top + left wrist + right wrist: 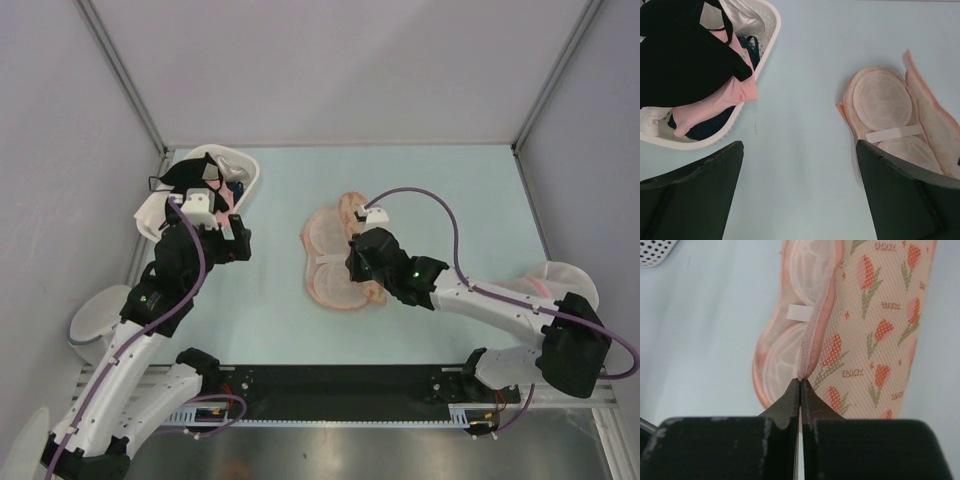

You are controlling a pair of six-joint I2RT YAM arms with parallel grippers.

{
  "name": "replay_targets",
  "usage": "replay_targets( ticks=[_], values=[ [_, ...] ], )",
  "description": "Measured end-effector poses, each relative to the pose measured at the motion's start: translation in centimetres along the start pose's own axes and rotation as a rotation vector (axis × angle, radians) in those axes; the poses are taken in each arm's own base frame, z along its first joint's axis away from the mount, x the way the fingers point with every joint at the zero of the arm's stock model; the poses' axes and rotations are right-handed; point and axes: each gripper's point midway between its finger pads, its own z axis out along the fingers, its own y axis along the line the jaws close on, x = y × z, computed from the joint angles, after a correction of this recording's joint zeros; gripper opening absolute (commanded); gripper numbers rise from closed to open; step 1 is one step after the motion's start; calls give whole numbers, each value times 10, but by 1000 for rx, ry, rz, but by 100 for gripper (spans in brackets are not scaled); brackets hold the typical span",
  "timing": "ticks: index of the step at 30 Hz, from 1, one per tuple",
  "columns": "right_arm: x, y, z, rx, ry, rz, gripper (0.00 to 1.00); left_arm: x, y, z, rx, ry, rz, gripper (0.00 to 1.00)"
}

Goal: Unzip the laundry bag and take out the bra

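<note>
Centrally on the pale blue table [450, 200] lies the laundry bag [325, 235], spread open like a book, so that its floral outer flap faces up on one side and its pale lining shows on the other. In the left wrist view the opened bag [882, 97] shows 2 round white padded cups [880, 95] with 1 short white strap [892, 134] lying across them. The right gripper [362, 262] sits over the bag's middle, and the right wrist view shows the gripper [800, 382] clenched, with its 2 fingertips pressed together on the pink seam at the bag's edge, between the lining and the tulip-printed flap [875, 325]. The left gripper [215, 215] hovers just beside the white basket [243, 165] at the table's far left corner. From its own camera the gripper [800, 147] is released, the jaws spread wide over bare table with nothing between them. The bra [190, 175], black, is draped over the top of the basket's contents, well apart from the bag. In the left wrist view the bra [680, 55] lies on a pink cloth [725, 102] that hangs over the basket [771, 35] rim.
</note>
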Motion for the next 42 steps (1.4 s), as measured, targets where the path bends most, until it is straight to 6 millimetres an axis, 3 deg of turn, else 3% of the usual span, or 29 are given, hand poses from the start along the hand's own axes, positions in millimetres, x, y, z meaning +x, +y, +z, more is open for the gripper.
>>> replay_targets(
  ticks=[11,19,20,21,24,27,36,39,42],
  values=[
    [17,64,35,-133,47,-37,0,0,0,-2,4,-5,-1,100],
    [53,82,62,-169,144,-56,1,2,-2,-2,15,-2,-2,100],
    [55,83,64,-173,153,-58,10,2,-2,-2,15,-1,-1,100],
    [57,85,65,-178,158,-60,51,2,-2,-2,15,0,-1,100],
    [58,91,68,-193,169,-59,87,2,-2,-2,15,0,-2,100],
    [57,95,68,-209,168,-62,100,2,-2,-2,15,0,-2,100],
    [44,88,61,-208,129,-75,100,2,-1,-1,11,0,-3,100],
    [35,72,55,-186,103,-61,100,2,0,-1,11,0,-4,100],
    [26,36,52,-127,76,-27,100,2,0,-1,8,-1,-5,100]
  ],
)
